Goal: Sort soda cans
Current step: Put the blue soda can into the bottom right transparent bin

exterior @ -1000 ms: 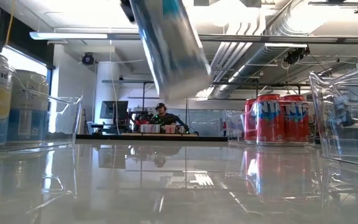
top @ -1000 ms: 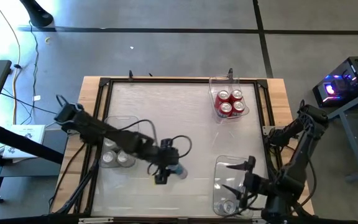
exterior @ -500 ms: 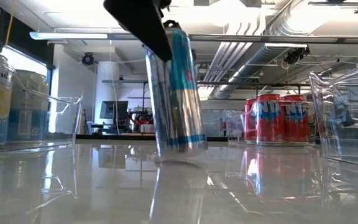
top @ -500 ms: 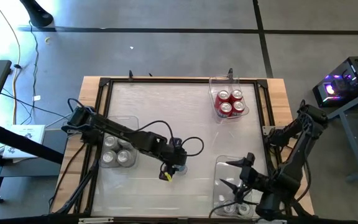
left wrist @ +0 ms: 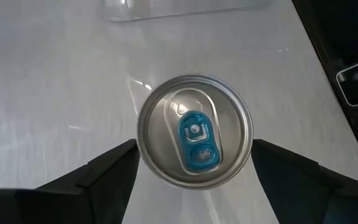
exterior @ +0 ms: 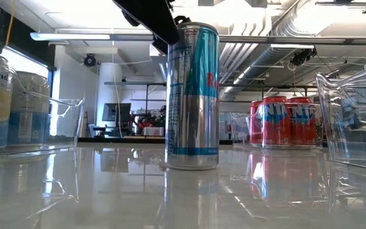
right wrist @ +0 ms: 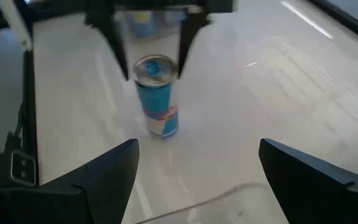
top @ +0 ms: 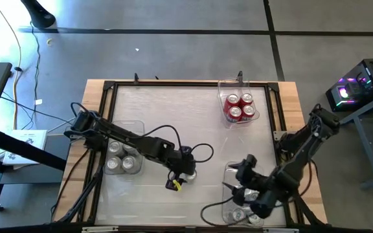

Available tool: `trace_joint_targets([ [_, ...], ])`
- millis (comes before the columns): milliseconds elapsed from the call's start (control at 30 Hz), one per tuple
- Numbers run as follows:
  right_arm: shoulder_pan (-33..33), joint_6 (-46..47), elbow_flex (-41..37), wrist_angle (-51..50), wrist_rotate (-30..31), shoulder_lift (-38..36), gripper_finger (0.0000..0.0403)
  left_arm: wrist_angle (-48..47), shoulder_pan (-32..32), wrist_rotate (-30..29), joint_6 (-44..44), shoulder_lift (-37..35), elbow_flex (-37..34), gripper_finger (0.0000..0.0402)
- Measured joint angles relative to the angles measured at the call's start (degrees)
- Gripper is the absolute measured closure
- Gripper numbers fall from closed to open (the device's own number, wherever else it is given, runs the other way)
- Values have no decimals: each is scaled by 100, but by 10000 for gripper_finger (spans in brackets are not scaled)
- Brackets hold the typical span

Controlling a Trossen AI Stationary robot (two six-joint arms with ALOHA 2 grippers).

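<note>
Since a second ago the blue-and-silver can [exterior: 192,95] has gone from hanging tilted in the air to standing upright on the table [top: 173,110], and the right arm has shifted its gripper only a little, staying over the lower-right bin. Across the table's corners the clear bins are acting as colour stations: the bin [top: 228,84] at upper right is holding four red cans [top: 240,107], the bin [top: 131,125] at middle left is holding silver-grey cans [top: 122,163], and the bin [top: 228,175] at lower right is holding a few more cans [top: 243,214] near the bottom edge. Reaching from the left toward lower centre, the left gripper [top: 184,169] is hovering directly over the blue-and-silver can, its fingers [left wrist: 98,177] spread wide to either side of the rim and apparently touching nothing, so the can is standing free, probably parked mid-table where the other arm can take it. Over the lower-right bin, the right gripper [top: 246,173] is facing that can with its fingers [right wrist: 98,177] parted and empty, seemingly lining up to collect it for its own bin.
</note>
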Motion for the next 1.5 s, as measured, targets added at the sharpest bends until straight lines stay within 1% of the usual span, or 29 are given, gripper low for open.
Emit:
trace_joint_targets([
  [167,-612,-2058,0,1257,-921,111,75,-259,-55,-204,-222,-228,0,97],
  [267,-1069,-3239,0,2143,-1719,289,75,-878,-148,-503,-421,-447,0,96],
  [333,-1374,-3827,0,2579,-2097,454,75,-1294,-235,-802,-597,-613,0,96],
  [400,-1658,-4216,0,2904,-2263,624,75,-1780,-332,-1218,-811,-744,-3,96],
  [500,-2055,-4616,0,3193,-2593,880,75,-2081,-546,-1914,-1144,-931,-133,96],
  [667,-2483,-4936,0,3531,-3396,1183,75,-1855,-897,-2742,-1627,-1286,-723,96],
  [767,-2591,-5038,0,3547,-3790,1310,75,-1628,-1053,-2977,-1908,-1440,-1068,96],
  [967,-2606,-5249,0,3635,-3917,1522,75,-1286,-1180,-3050,-2157,-1495,-1427,96],
  [1067,-2606,-5250,0,3826,-3904,1626,83,-1140,-1180,-3062,-2157,-1499,-1531,96],
  [1167,-2608,-5248,0,3986,-3856,1687,112,-1035,-1178,-3063,-2157,-1496,-1588,96],
  [1300,-2606,-5208,7,3957,-3726,1755,177,-1019,-1165,-3060,-2157,-1495,-1646,96],
  [1400,-2601,-5018,15,3884,-3518,1702,181,-991,-1165,-3066,-2157,-1495,-1639,96],
  [1500,-2553,-4583,245,3369,-3182,1524,181,-995,-1165,-3182,-2163,-1495,-1639,97],
])
